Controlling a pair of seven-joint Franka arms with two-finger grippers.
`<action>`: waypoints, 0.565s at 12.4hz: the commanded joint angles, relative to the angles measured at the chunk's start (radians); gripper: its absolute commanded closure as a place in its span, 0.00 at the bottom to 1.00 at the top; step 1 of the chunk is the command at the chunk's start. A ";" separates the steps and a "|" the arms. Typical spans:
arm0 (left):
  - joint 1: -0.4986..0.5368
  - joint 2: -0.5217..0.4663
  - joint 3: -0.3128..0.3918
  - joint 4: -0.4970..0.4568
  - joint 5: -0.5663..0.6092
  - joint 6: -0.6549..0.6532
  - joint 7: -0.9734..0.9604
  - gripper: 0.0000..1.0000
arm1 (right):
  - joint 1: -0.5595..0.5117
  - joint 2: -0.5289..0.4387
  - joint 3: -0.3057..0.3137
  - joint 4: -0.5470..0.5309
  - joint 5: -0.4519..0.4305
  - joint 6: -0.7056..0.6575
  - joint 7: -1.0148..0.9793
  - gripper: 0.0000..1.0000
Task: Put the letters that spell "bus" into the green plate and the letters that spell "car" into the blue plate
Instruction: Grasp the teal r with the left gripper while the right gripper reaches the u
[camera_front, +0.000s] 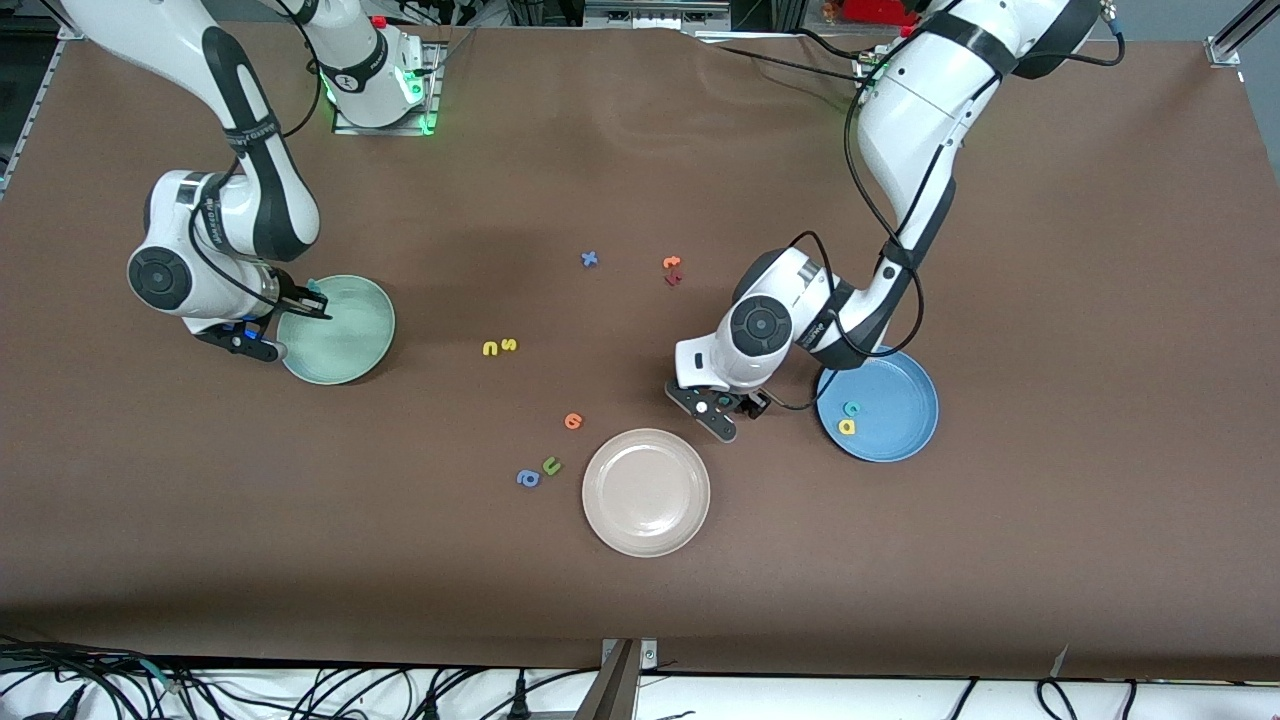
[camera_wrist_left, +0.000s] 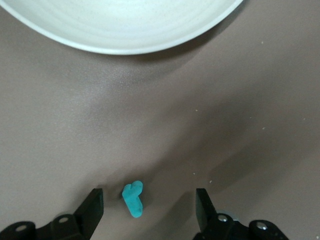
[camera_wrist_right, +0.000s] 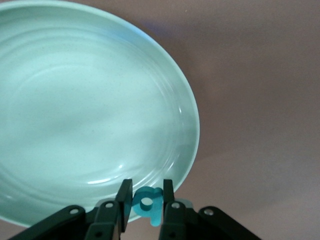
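The right claw (camera_wrist_right: 145, 200) is hanging over the rim of the green plate (camera_front: 350, 345) at the right arm's end of the desk (camera_front: 1050, 560), its fingers pinching the teal "b" (camera_wrist_right: 148, 202). The left claw (camera_wrist_left: 149, 207) is sitting low with its fingers spread apart around the teal "r" (camera_wrist_left: 133, 198), which is lying on the desk between the beige plate (camera_front: 646, 492) and the blue plate (camera_front: 890, 400). The teal "c" (camera_front: 852, 408) and yellow "a" (camera_front: 846, 427) are lying in the blue plate, while the yellow "u" (camera_front: 490, 348) and yellow "s" (camera_front: 509, 345) are resting side by side on the desk between the plates
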 joint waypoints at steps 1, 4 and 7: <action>-0.002 0.008 0.006 0.031 0.023 -0.010 -0.021 0.51 | 0.002 -0.020 -0.002 0.003 0.009 -0.005 -0.019 0.02; -0.001 0.013 0.009 0.023 0.026 -0.010 -0.020 0.68 | 0.006 -0.078 0.004 0.069 0.012 -0.142 0.033 0.02; 0.001 0.014 0.011 0.020 0.026 -0.010 -0.017 0.68 | 0.011 -0.089 0.102 0.187 0.070 -0.250 0.243 0.02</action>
